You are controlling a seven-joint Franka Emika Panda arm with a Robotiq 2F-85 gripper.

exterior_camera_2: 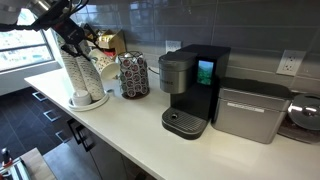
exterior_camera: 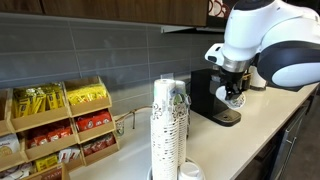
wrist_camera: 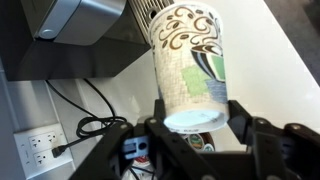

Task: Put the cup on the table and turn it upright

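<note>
Cup: small white tapered paper cup (wrist_camera: 190,70) with a green and dark swirl print, held in the air and resting on no surface.
Gripper: black two-finger Robotiq gripper (wrist_camera: 197,120). Its fingers (wrist_camera: 243,118) are closed onto the cup from left and right, one pad on each side wall, at the end nearest the wrist camera. It holds nothing else.
Location: in an exterior view the gripper (exterior_camera: 235,92) hangs at the far right in front of the black coffee machine (exterior_camera: 212,92). The cup (exterior_camera: 236,99) sits under it, above the long, smooth off-white table (exterior_camera: 255,125) and apart from it.
Axis: in the wrist view the cup's long axis runs straight out from the palm, along the fingers and not across them. A flat white round end faces the camera.
End ID: that near end is probably the base, with the mouth pointing away. This is not certain.
Tilt: the angle of the axis against the table cannot be read exactly.
Key relation: the table lies below and beyond the cup's far end. If the end reading holds, a straight descent would land the cup mouth-first, so the wrist must swing the base toward the table.
Risk: the paper wall is thin and gripped near one end, so it may crush or pivot.
Clutter: tall stacks of nested patterned cups (exterior_camera: 168,125) stand at the near left, well apart.
</note>
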